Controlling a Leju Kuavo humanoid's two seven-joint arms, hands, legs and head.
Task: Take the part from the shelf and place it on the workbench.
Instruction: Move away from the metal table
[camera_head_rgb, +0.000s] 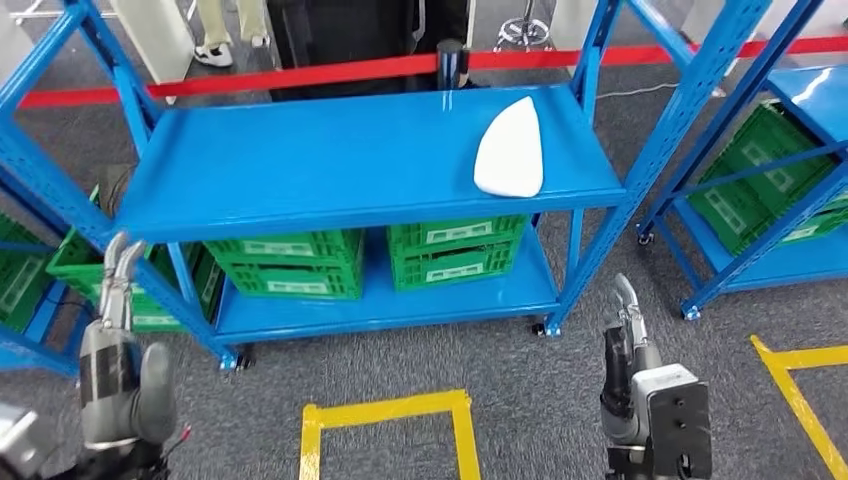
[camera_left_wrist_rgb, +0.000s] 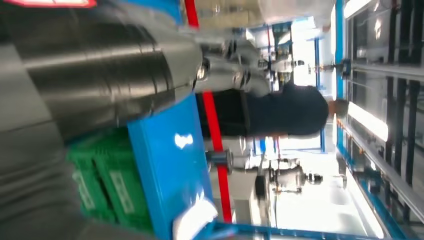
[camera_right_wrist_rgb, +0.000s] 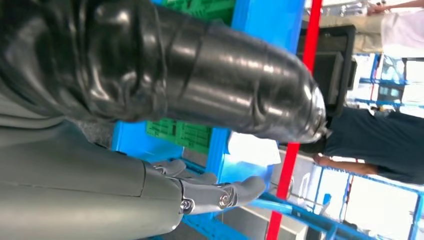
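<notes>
Blue shelf (camera_head_rgb: 330, 160): one white part (camera_head_rgb: 510, 150), four green crates (camera_head_rgb: 455, 250).

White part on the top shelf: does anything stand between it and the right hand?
Only the shelf's frame does. The white part lies alone near the top shelf's front right edge, and the right hand hangs lower, in front, with the shelf's front edge, its front right upright and floor between.

Both arms are raised forward, the left hand (camera_head_rgb: 118, 285) and right hand (camera_head_rgb: 627, 318) apparently empty, fingers extended.
</notes>
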